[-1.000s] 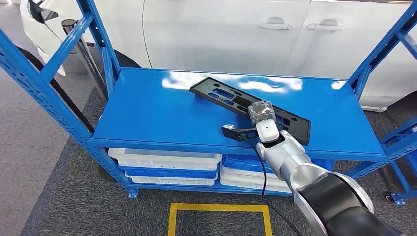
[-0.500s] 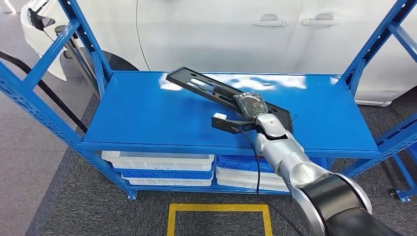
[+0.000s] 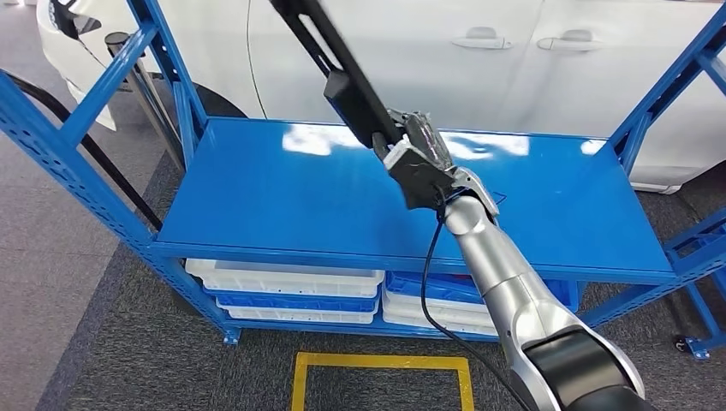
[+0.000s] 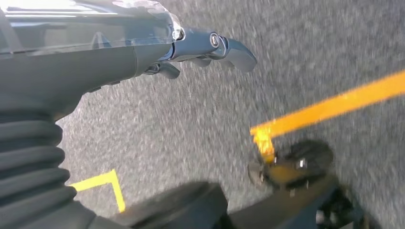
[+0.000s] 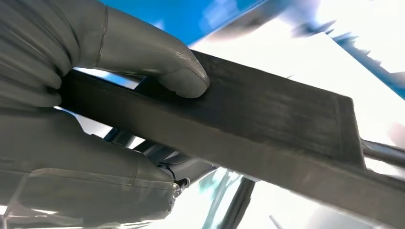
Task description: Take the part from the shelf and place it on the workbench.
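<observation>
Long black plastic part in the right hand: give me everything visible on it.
The long black plastic part is a flat, matte, narrow panel with a raised rim, and its far end leaves the head view at the top. It is lifted clear of the blue metal shelf, tilted steeply up toward the white car. The right hand grips its lower end, thumb pressed on its face.

Black part (image 3: pixel 342 77), blue shelf (image 3: pixel 282 188), white car (image 3: pixel 514 77).

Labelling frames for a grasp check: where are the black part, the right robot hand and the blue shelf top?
black part (image 3: pixel 347 86), head view, mid-length
right robot hand (image 3: pixel 424 150), head view, middle
blue shelf top (image 3: pixel 257 197), head view, bare surface
</observation>
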Available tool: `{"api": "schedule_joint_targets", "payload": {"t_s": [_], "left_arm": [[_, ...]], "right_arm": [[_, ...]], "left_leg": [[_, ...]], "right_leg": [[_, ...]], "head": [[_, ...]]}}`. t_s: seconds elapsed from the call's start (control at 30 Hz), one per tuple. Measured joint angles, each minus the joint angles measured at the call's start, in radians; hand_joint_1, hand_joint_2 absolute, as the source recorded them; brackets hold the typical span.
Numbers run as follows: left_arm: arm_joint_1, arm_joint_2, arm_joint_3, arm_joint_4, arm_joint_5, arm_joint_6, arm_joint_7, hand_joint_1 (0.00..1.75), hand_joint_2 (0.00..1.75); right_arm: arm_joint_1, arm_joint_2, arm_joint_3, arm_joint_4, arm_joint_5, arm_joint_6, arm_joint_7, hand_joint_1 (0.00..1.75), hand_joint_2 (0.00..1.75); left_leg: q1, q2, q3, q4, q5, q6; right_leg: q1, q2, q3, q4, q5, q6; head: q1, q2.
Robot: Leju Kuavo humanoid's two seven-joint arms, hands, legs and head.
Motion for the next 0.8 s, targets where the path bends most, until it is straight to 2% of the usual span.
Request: {"api": "schedule_joint_targets", "payload": {"t_s": [0.03, 0.07, 0.1, 0.17, 0.2, 0.23, 0.27, 0.37, 0.43, 0.5, 0.53, 0.57, 0.6, 0.67, 0.7, 0.73, 0.8], "left_arm": [[0.002, 0.000, 0.000, 0.000, 0.001, -0.001, -0.001, 0.00, 1.75], [0.003, 0.000, 0.000, 0.000, 0.003, -0.002, -0.002, 0.00, 1.75], [0.005, -0.001, 0.000, 0.000, 0.005, -0.002, -0.004, 0.00, 1.75], [0.006, -0.001, 0.000, 0.000, 0.008, -0.004, -0.007, 0.00, 1.75], [0.005, -0.001, 0.000, 0.000, 0.008, -0.004, -0.008, 0.00, 1.75], [0.004, -0.001, 0.000, 0.000, 0.008, -0.005, -0.009, 0.00, 1.75], [0.004, -0.001, 0.000, 0.000, 0.009, -0.005, -0.009, 0.00, 1.75], [0.005, -0.001, 0.000, 0.000, 0.011, -0.003, -0.009, 0.00, 1.75], [0.006, 0.000, 0.000, 0.000, 0.016, 0.002, -0.009, 0.00, 1.75], [0.005, 0.000, 0.001, 0.000, 0.022, 0.007, -0.009, 0.00, 1.75], [0.004, 0.000, 0.001, 0.000, 0.025, 0.008, -0.010, 0.00, 1.75], [0.003, 0.000, 0.001, 0.000, 0.026, 0.010, -0.010, 0.00, 1.75], [0.002, 0.000, 0.001, 0.000, 0.026, 0.011, -0.010, 0.00, 1.75], [0.005, 0.000, 0.001, 0.000, 0.026, 0.012, -0.012, 0.00, 1.75], [0.007, 0.000, 0.001, 0.000, 0.026, 0.013, -0.015, 0.00, 1.75], [0.009, 0.000, 0.001, 0.000, 0.026, 0.012, -0.020, 0.00, 1.75], [0.011, 0.000, 0.001, 0.000, 0.025, 0.010, -0.030, 0.00, 1.75]], "right_arm": [[0.026, -0.009, -0.004, -0.055, -0.104, 0.080, -0.003, 1.75, 1.75], [0.052, -0.017, -0.007, -0.109, -0.197, 0.153, -0.001, 1.75, 1.75], [0.074, -0.025, -0.011, -0.161, -0.274, 0.213, 0.003, 1.75, 1.75], [0.102, -0.037, -0.018, -0.252, -0.378, 0.289, 0.012, 1.75, 1.75], [0.109, -0.041, -0.021, -0.285, -0.401, 0.305, 0.016, 1.75, 1.75], [0.116, -0.044, -0.024, -0.312, -0.422, 0.321, 0.021, 1.75, 1.75], [0.126, -0.048, -0.026, -0.337, -0.452, 0.343, 0.025, 1.75, 1.75], [0.169, -0.062, -0.032, -0.413, -0.626, 0.456, 0.051, 1.75, 1.75], [0.201, -0.067, -0.032, -0.471, -0.777, 0.543, 0.078, 1.75, 1.75], [0.233, -0.072, -0.032, -0.523, -0.903, 0.606, 0.107, 1.75, 1.75], [0.248, -0.074, -0.031, -0.545, -0.950, 0.622, 0.125, 1.75, 1.75], [0.264, -0.076, -0.031, -0.568, -0.989, 0.630, 0.145, 1.75, 1.75], [0.281, -0.077, -0.031, -0.591, -1.020, 0.633, 0.163, 1.75, 1.75], [0.314, -0.080, -0.030, -0.642, -1.049, 0.632, 0.185, 1.75, 1.75], [0.330, -0.082, -0.030, -0.665, -1.050, 0.630, 0.188, 1.75, 1.75], [0.344, -0.084, -0.029, -0.686, -1.047, 0.628, 0.189, 1.75, 1.75], [0.371, -0.088, -0.029, -0.719, -1.038, 0.622, 0.188, 1.75, 1.75]], "left_leg": [[0.000, -0.001, 0.001, 0.000, -0.001, 0.001], [0.000, -0.002, 0.001, 0.001, -0.003, 0.000], [0.001, -0.003, 0.003, 0.003, -0.005, -0.001], [0.000, -0.004, 0.005, 0.009, -0.013, -0.008], [-0.001, -0.005, 0.005, 0.013, -0.017, -0.013], [-0.003, -0.004, 0.006, 0.015, -0.020, -0.018], [-0.004, -0.004, 0.006, 0.015, -0.022, -0.023], [-0.004, -0.002, 0.005, 0.021, -0.032, -0.038], [-0.002, -0.001, -0.022, 0.089, -0.077, -0.047], [-0.002, 0.000, -0.078, 0.219, -0.139, -0.051], [-0.002, 0.000, -0.102, 0.273, -0.158, -0.052], [-0.002, 0.000, -0.112, 0.296, -0.157, -0.052], [-0.002, 0.000, -0.102, 0.280, -0.138, -0.050], [-0.003, 0.000, -0.042, 0.155, -0.072, -0.041], [-0.005, 0.000, -0.011, 0.090, -0.050, -0.036], [-0.007, -0.001, 0.009, 0.047, -0.039, -0.031], [-0.012, -0.002, 0.020, 0.023, -0.039, -0.024]], "right_leg": [[-0.002, 0.000, -0.024, 0.048, -0.012, 0.003], [-0.005, 0.000, -0.033, 0.059, -0.004, 0.005], [-0.008, -0.001, -0.023, 0.032, 0.022, 0.006], [-0.012, -0.001, 0.036, -0.099, 0.094, 0.005], [-0.010, 0.000, 0.062, -0.158, 0.116, 0.002], [-0.009, 0.000, 0.079, -0.196, 0.126, -0.001], [-0.006, 0.001, 0.085, -0.209, 0.123, -0.005], [-0.006, 0.001, 0.089, -0.215, 0.123, -0.022], [-0.009, -0.001, 0.095, -0.221, 0.123, -0.034], [-0.006, -0.003, 0.098, -0.220, 0.120, -0.041], [-0.004, -0.003, 0.099, -0.219, 0.119, -0.042], [-0.003, -0.003, 0.100, -0.217, 0.117, -0.044], [-0.002, -0.002, 0.101, -0.215, 0.115, -0.044], [0.000, 0.001, 0.104, -0.211, 0.110, -0.042], [0.002, 0.003, 0.104, -0.208, 0.109, -0.039], [0.003, 0.004, 0.104, -0.207, 0.108, -0.035], [0.004, 0.004, 0.102, -0.208, 0.110, -0.025]], "head": [[0.000, 0.000], [0.000, 0.000], [0.000, 0.000], [0.000, 0.000], [0.000, 0.000], [0.000, 0.000], [0.000, 0.000], [0.000, 0.000], [0.000, 0.000], [0.000, 0.000], [0.000, 0.000], [0.000, 0.000], [0.000, 0.000], [0.000, 0.000], [0.000, 0.000], [0.000, 0.000], [0.000, 0.000]]}}
